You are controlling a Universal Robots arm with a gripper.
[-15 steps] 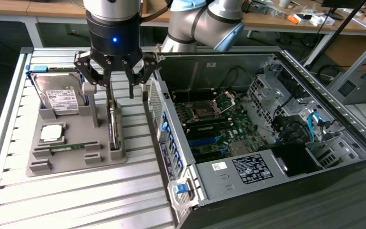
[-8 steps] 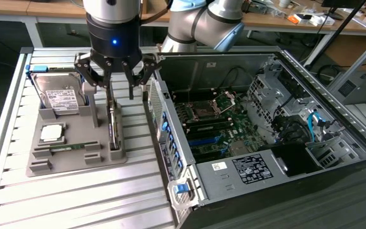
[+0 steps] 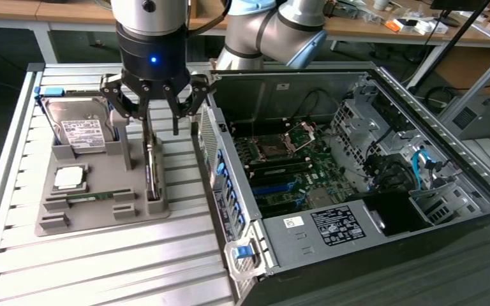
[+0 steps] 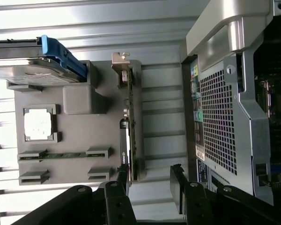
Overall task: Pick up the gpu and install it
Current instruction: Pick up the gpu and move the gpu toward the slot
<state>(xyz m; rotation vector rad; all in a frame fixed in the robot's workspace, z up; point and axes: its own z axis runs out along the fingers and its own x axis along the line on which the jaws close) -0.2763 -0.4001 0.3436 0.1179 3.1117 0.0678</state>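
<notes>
The gpu (image 3: 151, 169) stands on its long edge in a slot of the grey holder tray (image 3: 100, 220) on the slatted table. It is a thin green board (image 4: 132, 126) with a silver bracket (image 4: 121, 60) at one end. My gripper (image 3: 161, 129) hangs open just above the card's nearer part, away from the bracket. In the wrist view the gripper (image 4: 150, 185) has one black finger (image 4: 123, 180) close beside the card's edge and the other finger (image 4: 178, 187) well apart from it. Nothing is held. The open computer case (image 3: 347, 172) with its motherboard (image 3: 288, 166) lies at the exterior view's right.
The tray also carries a silver hard drive (image 3: 79, 131) with a blue clip, a square processor (image 3: 69, 178) and a narrow memory stick (image 3: 92, 196). The case's perforated rear wall (image 4: 220, 117) stands close beside the tray. Workbenches with clutter run along the back.
</notes>
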